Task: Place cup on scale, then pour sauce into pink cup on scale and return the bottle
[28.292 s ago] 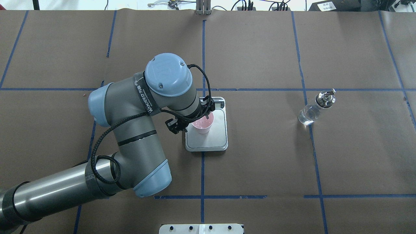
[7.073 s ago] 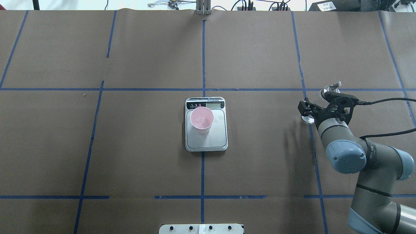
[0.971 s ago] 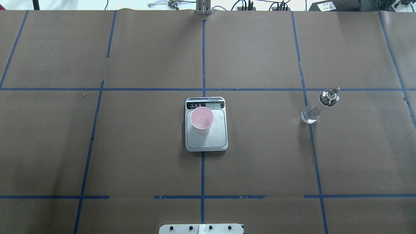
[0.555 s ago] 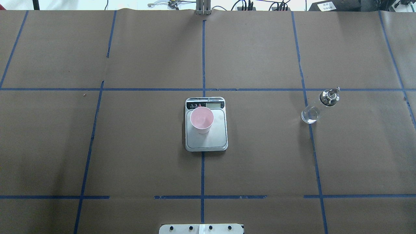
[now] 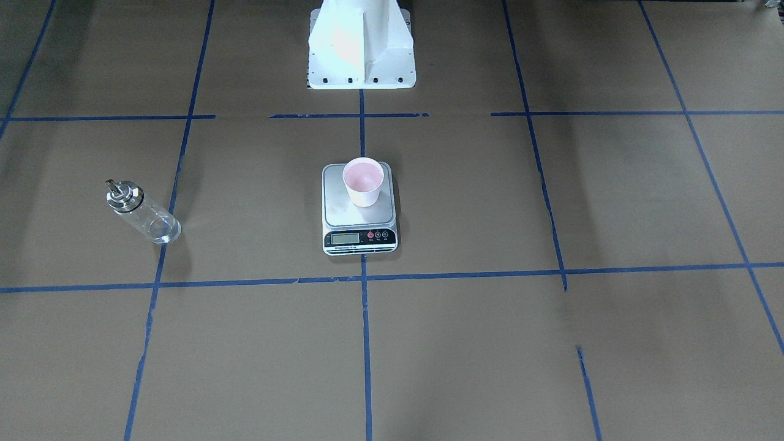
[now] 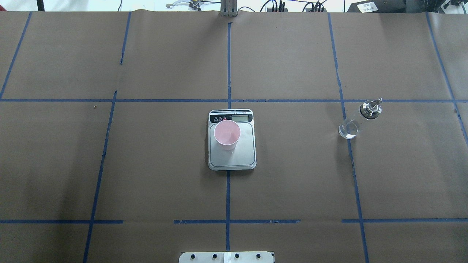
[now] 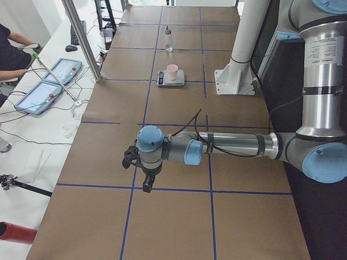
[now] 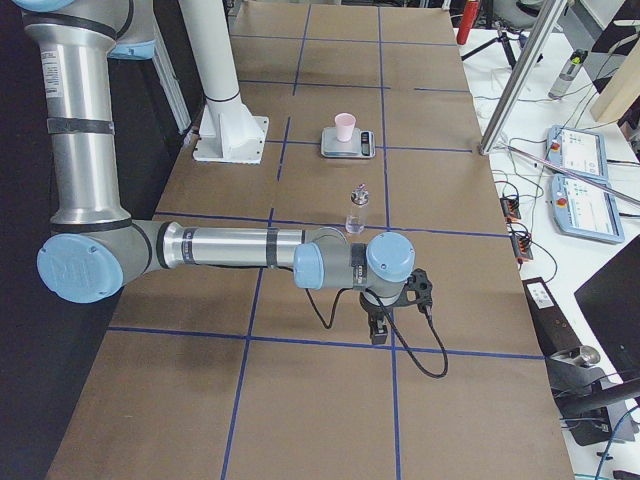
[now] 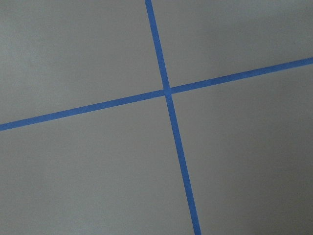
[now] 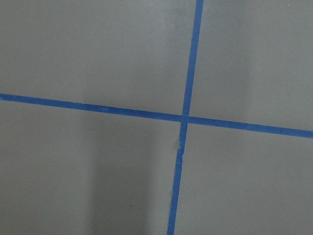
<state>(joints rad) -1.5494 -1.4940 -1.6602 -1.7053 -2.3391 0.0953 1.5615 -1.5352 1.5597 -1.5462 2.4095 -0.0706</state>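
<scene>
Now the bottle (image 6: 356, 120) stands alone; right gripper (image 8: 379, 335) withdrawn and empty, whether open or closed unclear.

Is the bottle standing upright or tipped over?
Upright: in the right side view the bottle stands on its base on the table, its neck pointing up.

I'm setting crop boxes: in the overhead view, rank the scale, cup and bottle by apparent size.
1. scale, clearly largest.
2. cup and bottle: too alike to rank; the bottle looks longer, the cup wider.
</scene>
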